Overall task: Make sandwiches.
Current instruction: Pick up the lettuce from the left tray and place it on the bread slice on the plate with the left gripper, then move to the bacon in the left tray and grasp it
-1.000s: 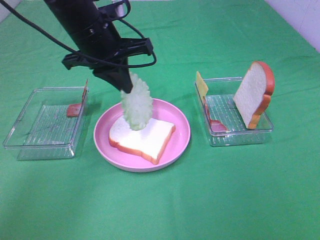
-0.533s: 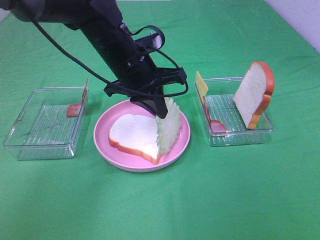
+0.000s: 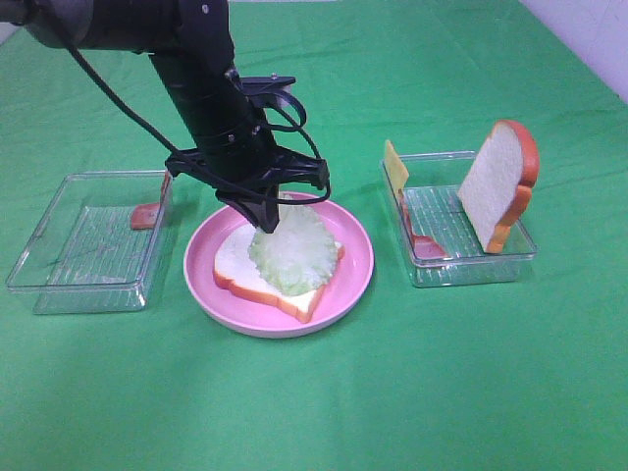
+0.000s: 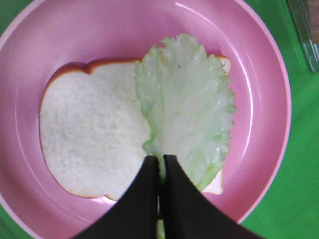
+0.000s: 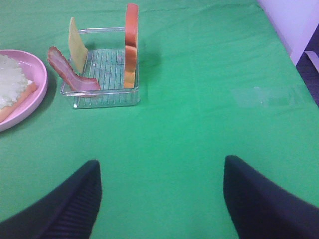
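Pinches lettuce (image 4: 187, 109) edge with left gripper (image 4: 159, 167), leaf flat on bread slice (image 4: 89, 134) in pink plate (image 4: 259, 74). Holds right gripper (image 5: 159, 199) spread wide, empty; right tray (image 5: 104, 99): upright bread (image 5: 130, 45), cheese (image 5: 77, 42), bacon (image 5: 70, 72); left tray (image 3: 88, 280): ham piece (image 3: 145, 214).
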Controlling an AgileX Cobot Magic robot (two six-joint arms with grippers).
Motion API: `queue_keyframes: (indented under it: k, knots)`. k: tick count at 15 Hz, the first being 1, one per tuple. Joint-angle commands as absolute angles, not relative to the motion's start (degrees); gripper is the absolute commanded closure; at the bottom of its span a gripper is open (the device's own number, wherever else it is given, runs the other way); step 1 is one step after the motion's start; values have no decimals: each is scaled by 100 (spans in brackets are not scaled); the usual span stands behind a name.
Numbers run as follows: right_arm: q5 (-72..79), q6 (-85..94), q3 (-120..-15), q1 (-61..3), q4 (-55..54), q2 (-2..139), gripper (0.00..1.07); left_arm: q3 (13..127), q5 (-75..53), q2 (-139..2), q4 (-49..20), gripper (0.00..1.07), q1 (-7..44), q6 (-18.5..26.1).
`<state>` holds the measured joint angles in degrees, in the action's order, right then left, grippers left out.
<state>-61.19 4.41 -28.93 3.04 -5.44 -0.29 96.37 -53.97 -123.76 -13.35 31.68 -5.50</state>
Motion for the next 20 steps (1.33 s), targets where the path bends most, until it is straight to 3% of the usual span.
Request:
queue_keyframes:
  k: [1, 3, 6, 8, 15, 16, 20]
  knots:
    - [-6062, 413, -2899, 327, -521, -74, 41, 9649, -5466, -12382, -1209, 106, 3174, -676]
    - [-6062, 413, -2899, 327, -521, -74, 41, 9649, -5466, -12382, -1146, 90, 3174, -745]
    - [-6062, 413, -2899, 327, -521, -74, 41, 9654, -5455, -12370, -1146, 51, 3174, -745]
    - [-6062, 413, -2899, 327, -521, -74, 41, 9660, -5449, -12364, -1146, 38, 3163, -745]
    - [-6062, 413, -2899, 327, -521, -74, 41, 11144, -6709, -12364, -814, 34, 2836, -1427]
    - [-6062, 413, -2899, 327, -521, -74, 41, 11591, -7196, -12370, -573, 34, 2584, -1604]
    - [-6062, 413, -2899, 327, -521, -74, 41, 11648, -7380, -12382, -573, 34, 2040, -1627]
